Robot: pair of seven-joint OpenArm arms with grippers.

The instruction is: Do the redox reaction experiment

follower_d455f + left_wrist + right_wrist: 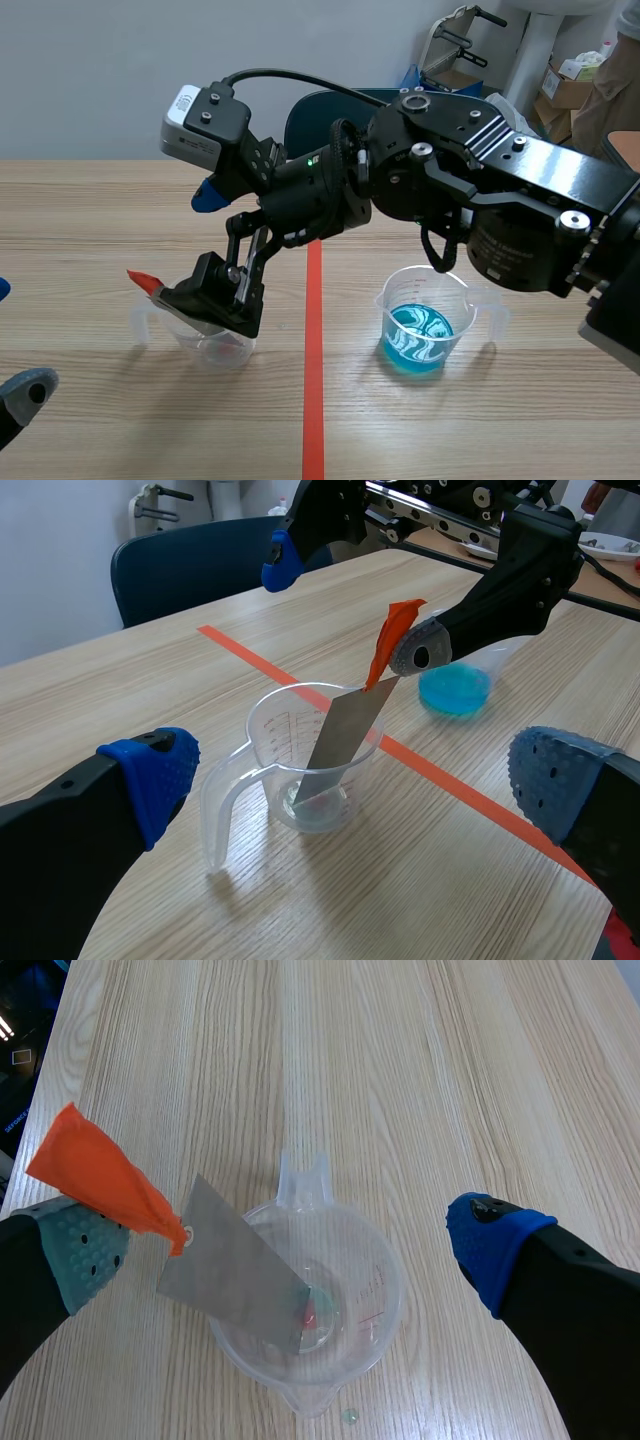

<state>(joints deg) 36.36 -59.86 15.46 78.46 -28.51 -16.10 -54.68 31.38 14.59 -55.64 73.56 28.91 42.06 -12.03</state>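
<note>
Right wrist view: my right gripper (290, 1248) hangs wide open, holding nothing, above the clear beaker (380, 1290) on the tabletop (400, 1080), where the metal strip (235, 1280) with its orange tag (100, 1175) leans, placing seemingly done; my left gripper (355, 780) is open and empty; next, I judge, lifting clear without tipping it.

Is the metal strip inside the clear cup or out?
In. The metal strip leans tilted, lower end inside the clear cup, orange tag above its rim.

A measuring cup (215, 345) sits at the frame's lower left with a metal strip (235, 1280) leaning inside it. A second cup (420, 325) stands to its right, across the tape line (313, 400).
</note>
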